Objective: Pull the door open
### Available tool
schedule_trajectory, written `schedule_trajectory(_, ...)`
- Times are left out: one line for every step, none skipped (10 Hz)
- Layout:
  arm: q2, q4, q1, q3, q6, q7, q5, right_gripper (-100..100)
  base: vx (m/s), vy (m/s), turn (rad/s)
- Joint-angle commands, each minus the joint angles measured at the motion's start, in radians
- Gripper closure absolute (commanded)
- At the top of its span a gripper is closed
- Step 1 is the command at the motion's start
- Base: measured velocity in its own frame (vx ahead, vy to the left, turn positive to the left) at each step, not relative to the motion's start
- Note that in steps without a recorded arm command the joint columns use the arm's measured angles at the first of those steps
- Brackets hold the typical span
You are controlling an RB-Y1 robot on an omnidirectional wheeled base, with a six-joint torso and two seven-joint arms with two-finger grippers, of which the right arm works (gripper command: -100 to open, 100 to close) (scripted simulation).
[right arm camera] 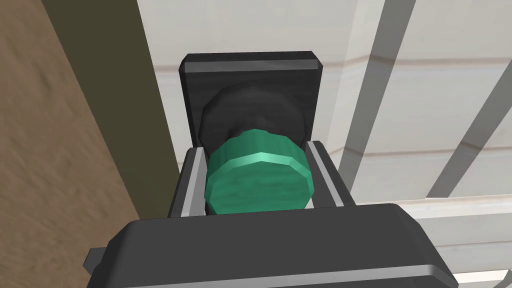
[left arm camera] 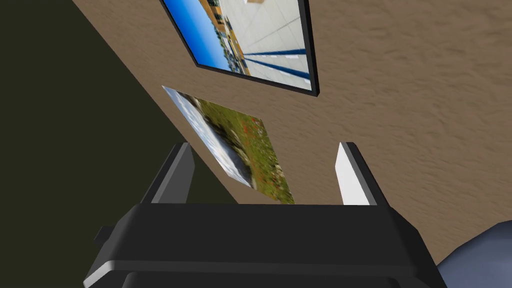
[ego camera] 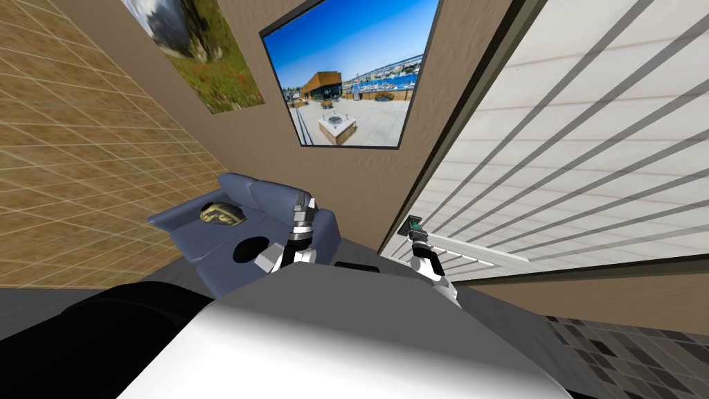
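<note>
A white panelled door [ego camera: 588,125], crossed by slanting grey bars, is taking up the robot's right side. Its dark frame [ego camera: 457,118] is meeting a brown wall [ego camera: 374,180] that is carrying a framed waterfront picture [ego camera: 353,69] and a meadow print [ego camera: 201,55]. Below that wall, on the robot's left, a blue-grey sofa [ego camera: 277,201] is sitting with a yellowish patterned object [ego camera: 221,213], possibly a cushion, lying on its seat. The left gripper [ego camera: 302,208] is being held up over the sofa, well apart from the door, and its two fingers [left arm camera: 175,175] are standing wide apart with nothing between them. The right gripper [ego camera: 415,228] is reaching to the door's edge just beside the frame. There a round green knob [right arm camera: 257,177] is jutting out from a dark square backplate [right arm camera: 250,80] mounted on the door, close to the frame. Seen from the right wrist, that gripper's two blade fingers [right arm camera: 192,182] are pressing against opposite sides of the knob and clamping it, with the knob sitting between them just ahead of the gripper's dark body.
</note>
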Motion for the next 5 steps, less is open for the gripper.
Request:
schedule_trajectory(-0.011,-0.003,0.006,0.013,-0.006,-0.015,0.0,100,-0.174,-0.06,0.134)
schedule_trajectory(-0.022,-0.006,0.012,0.021,-0.011,-0.025,0.0,100,-0.202,-0.066,0.153)
schedule_trajectory(-0.033,-0.011,0.018,0.03,-0.016,-0.037,-0.001,100,-0.215,-0.04,0.134)
schedule_trajectory(-0.046,-0.015,0.025,0.04,-0.021,-0.05,-0.001,100,-0.198,-0.053,0.15)
schedule_trajectory(-0.058,-0.02,0.032,0.049,-0.026,-0.063,-0.002,100,-0.217,-0.062,0.15)
